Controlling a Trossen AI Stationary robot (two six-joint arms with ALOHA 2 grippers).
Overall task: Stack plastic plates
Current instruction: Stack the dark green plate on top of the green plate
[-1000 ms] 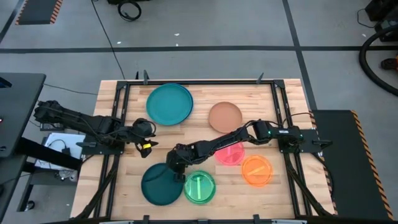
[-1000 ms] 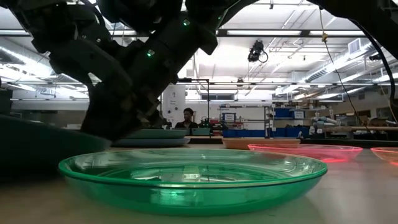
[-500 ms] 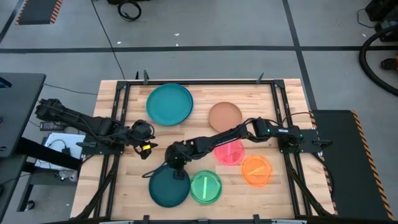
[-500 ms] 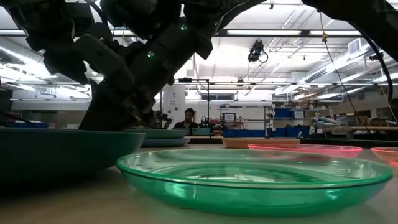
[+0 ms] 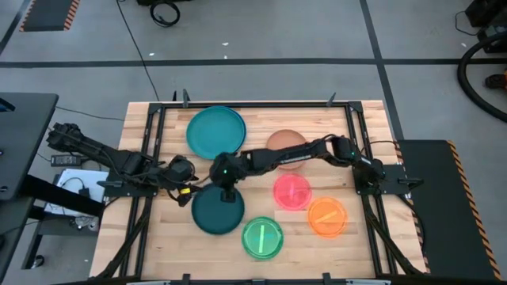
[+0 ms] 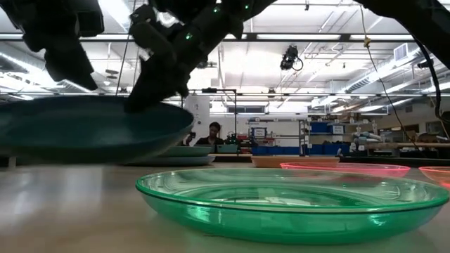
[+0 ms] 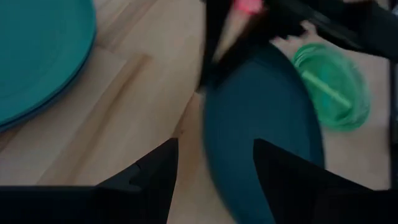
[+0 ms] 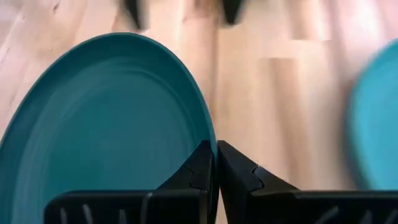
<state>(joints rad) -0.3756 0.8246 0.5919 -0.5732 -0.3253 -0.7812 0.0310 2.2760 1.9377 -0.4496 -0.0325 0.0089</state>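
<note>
My right gripper is shut on the dark teal plate, which hangs clear of the table in the low view. My left gripper is open just left of that plate; its wrist view shows the plate ahead of the spread fingers. A larger teal plate lies flat near the far edge. The tan plate lies partly under my right arm. Pink, orange and green small plates lie flat on the near right part. My right gripper pinches the dark teal plate by its far rim, between the two fingers. It comes slanting down from the far side. The plate is lifted clear of the table, nearly level, and reaches out from the fingers toward the near edge.
A black frame rail runs along the table's left side and another along its right side. Bare wood lies near left of the held plate. A person stands far off in the room behind.
My right gripper has moved toward the far edge and up, still shut on the dark teal plate. The plate first slid a little to the right along the table, then rose clear. The green plate shifted slightly right.
</note>
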